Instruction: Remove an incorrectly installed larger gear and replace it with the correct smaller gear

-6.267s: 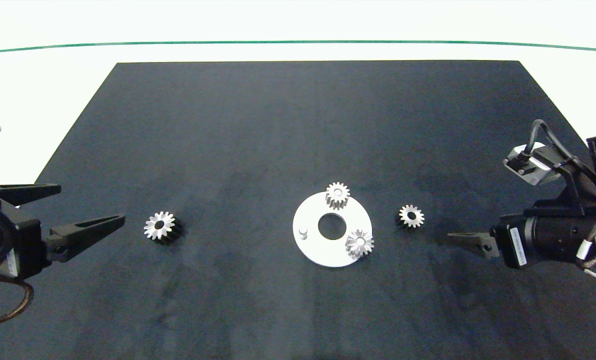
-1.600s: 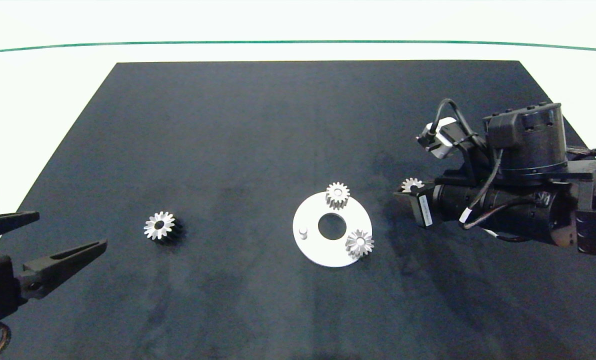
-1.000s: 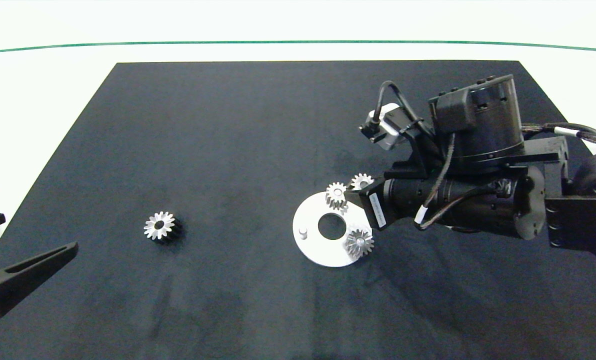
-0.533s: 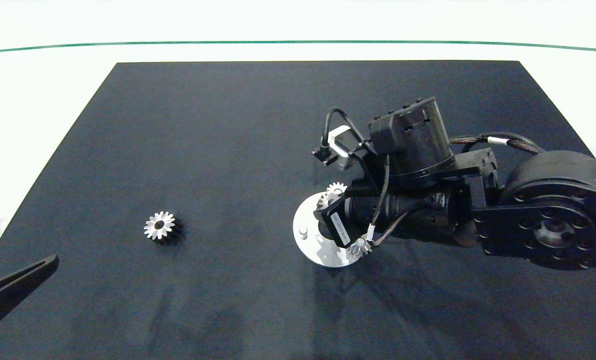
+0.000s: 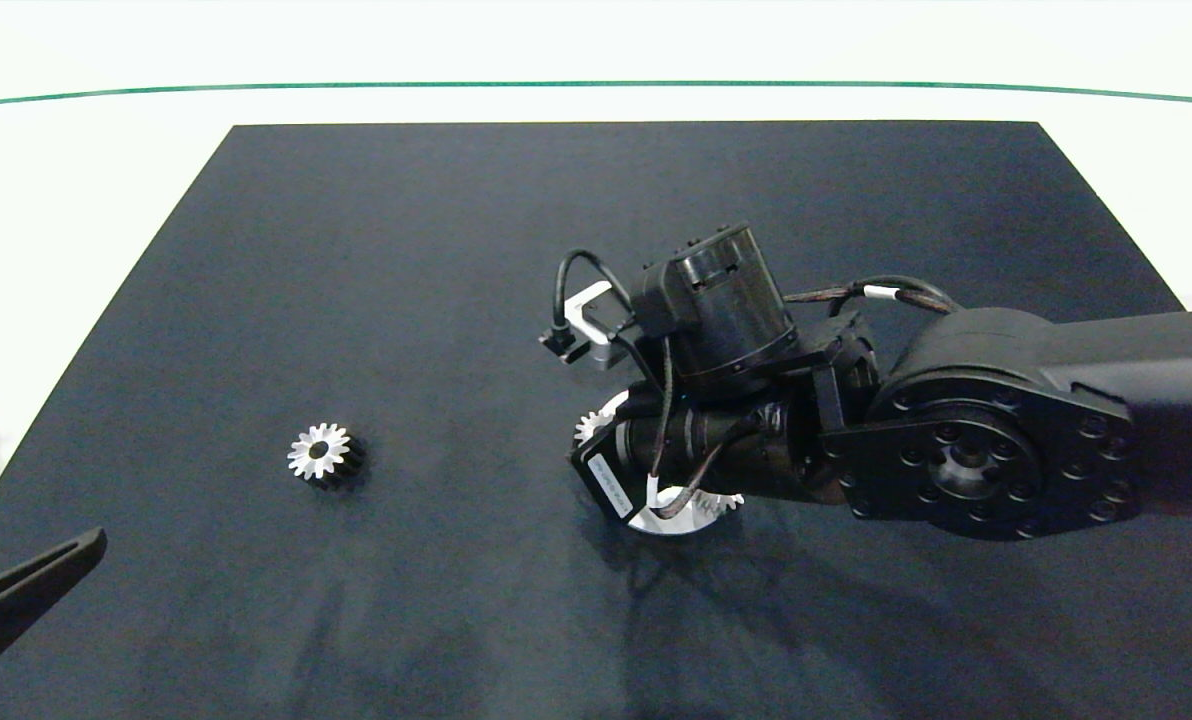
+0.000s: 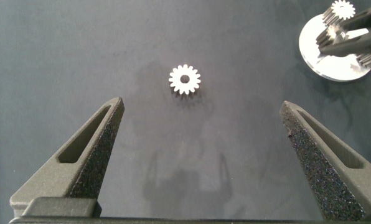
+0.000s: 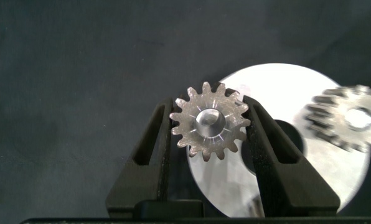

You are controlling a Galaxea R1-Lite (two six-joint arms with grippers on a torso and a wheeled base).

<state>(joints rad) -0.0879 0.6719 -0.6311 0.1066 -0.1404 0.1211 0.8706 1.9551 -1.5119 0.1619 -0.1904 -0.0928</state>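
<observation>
Right gripper [image 7: 210, 127] is pinching the smaller gear [image 7: 210, 120] between its two fingers, holding it over the near-left part of the white round plate [image 7: 335, 168]. In the right wrist view the gear's middle looks silver, like a pin is sitting in the hole, but whether it's fully seated on the plate can't be told. From the head view only a few teeth of that gear [image 5: 588, 427] peek out past the right arm, which reaches in from the right edge of the black mat [image 5: 456, 250] and covers most of the plate [image 5: 668, 522].

Another gear [image 7: 348, 121] with a silver centre sits on the plate just beside the held one, a bit blurred. A third one is hinted at in the head view by some teeth [image 5: 724, 503] at the plate's near-right rim, mostly hidden under the arm.

The larger gear [image 5: 323, 453] lies flat on the mat well to the left of the plate, alone, pointy teeth and dark hole showing [image 6: 185, 79].

Left gripper [image 6: 204, 155] hangs spread wide near the mat's near-left corner, well apart from the larger gear, holding nothing; only one finger [image 5: 21, 595] shows in the head view.
</observation>
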